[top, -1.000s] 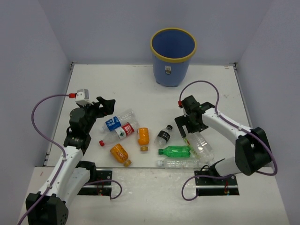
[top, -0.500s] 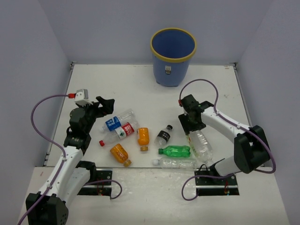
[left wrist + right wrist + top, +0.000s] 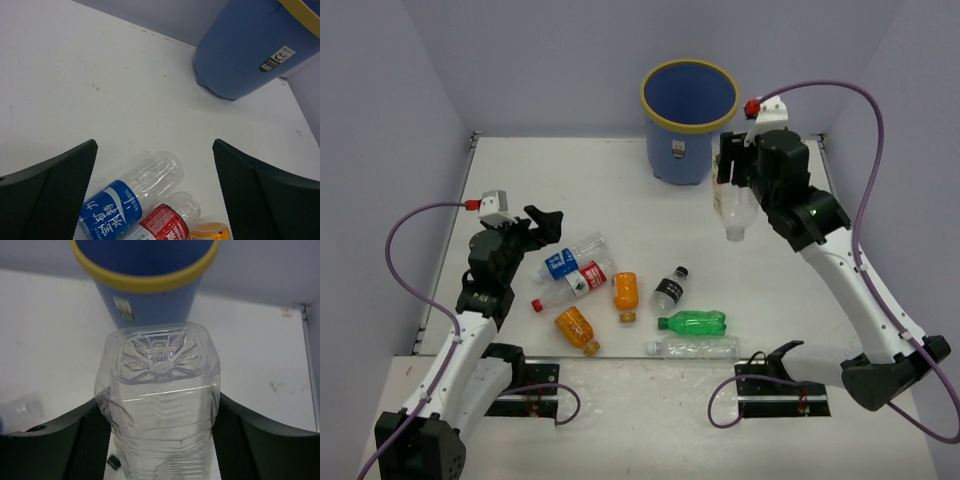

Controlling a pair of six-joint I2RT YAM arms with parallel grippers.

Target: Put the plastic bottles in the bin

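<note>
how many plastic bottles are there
8. Seven on the table: blue-labelled, red-labelled, two orange, black-labelled, green, plain clear. One clear bottle is in the right gripper beside the bin. Bin floor partly hidden.

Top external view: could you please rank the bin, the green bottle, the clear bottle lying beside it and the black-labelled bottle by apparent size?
1. bin
2. clear bottle and green bottle: nearly alike, the clear one perhaps slightly longer
3. black-labelled bottle

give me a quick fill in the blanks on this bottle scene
The right gripper holds a ____ bottle near the bin.
The bin has a ____ rim.
____ bottles lie on the table.
The left gripper is ____.
Missing words: clear, yellow, seven, open.
</note>
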